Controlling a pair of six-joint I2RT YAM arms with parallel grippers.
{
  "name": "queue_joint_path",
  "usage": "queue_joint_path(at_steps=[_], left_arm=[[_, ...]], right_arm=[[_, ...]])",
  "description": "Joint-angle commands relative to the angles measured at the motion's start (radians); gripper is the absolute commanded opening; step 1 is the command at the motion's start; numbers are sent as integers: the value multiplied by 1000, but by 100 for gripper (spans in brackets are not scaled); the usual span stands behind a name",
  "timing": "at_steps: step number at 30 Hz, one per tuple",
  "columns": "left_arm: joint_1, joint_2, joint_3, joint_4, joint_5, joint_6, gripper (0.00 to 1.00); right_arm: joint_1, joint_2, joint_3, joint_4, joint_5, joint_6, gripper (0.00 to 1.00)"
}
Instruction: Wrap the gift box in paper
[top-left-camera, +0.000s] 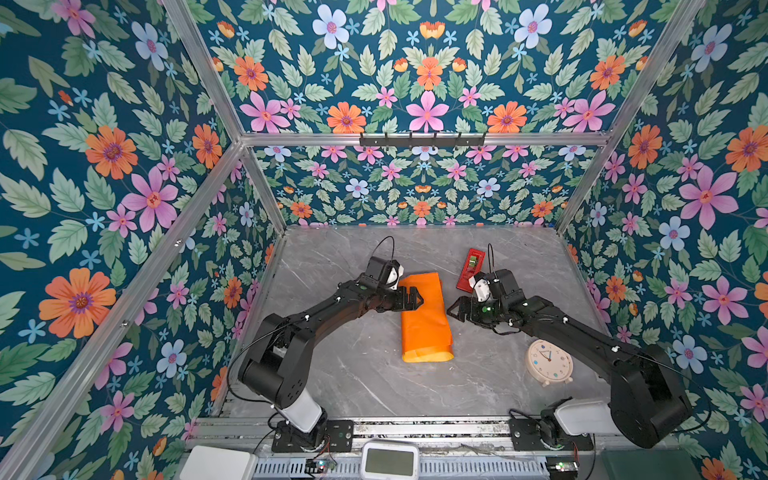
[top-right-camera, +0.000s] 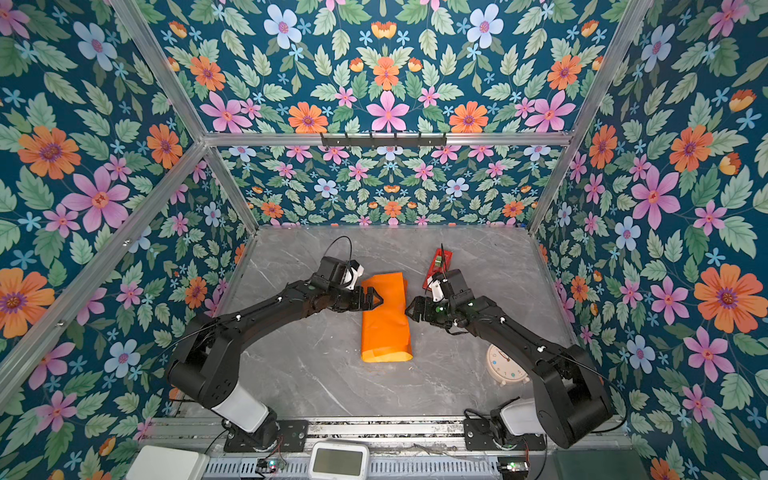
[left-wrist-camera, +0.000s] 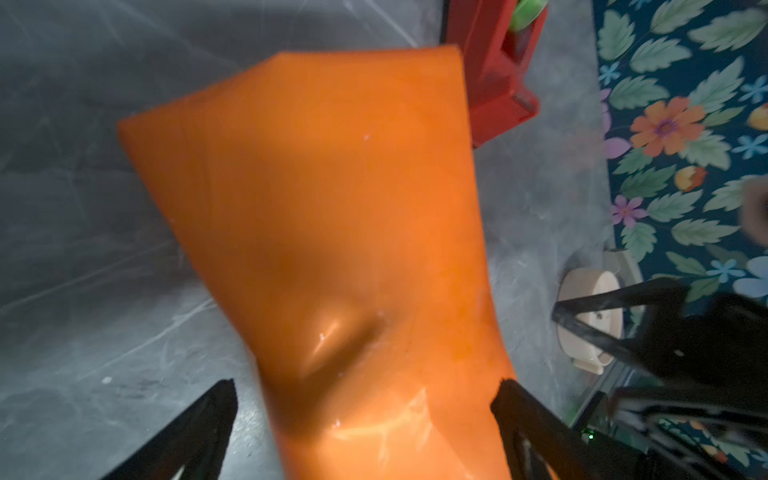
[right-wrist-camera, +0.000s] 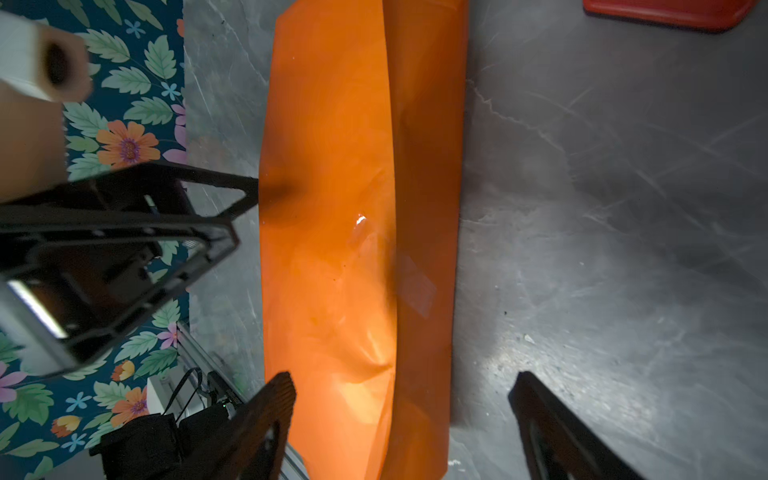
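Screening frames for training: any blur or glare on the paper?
Left wrist view: paper blurred and soft, with glare patches near the camera. Right wrist view: paper sharper, one small specular spot, a dark shadow at one edge. Both top views: paper sharp, evenly lit, no glare.

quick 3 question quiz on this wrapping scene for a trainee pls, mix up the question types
1. True or false: the round cream clock lies on top of the glossy orange paper wrap.
2. How do the jaws of the left tool and the right tool stand? A) both open B) both shut C) only the left open
3. Fill in: the thing lying farthest back on the grey marble table, behind the right tool, is the ___.

Key
1. False: it sits on the table, apart from the paper.
2. A
3. The slim red rectangular gadget.
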Motion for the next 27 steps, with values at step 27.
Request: queue_joint_path(at_steps=[27], left_arm=[[20, -36, -174, 204, -19, -101, 97]], right_arm=[[36, 164, 123, -6, 75, -35, 80]])
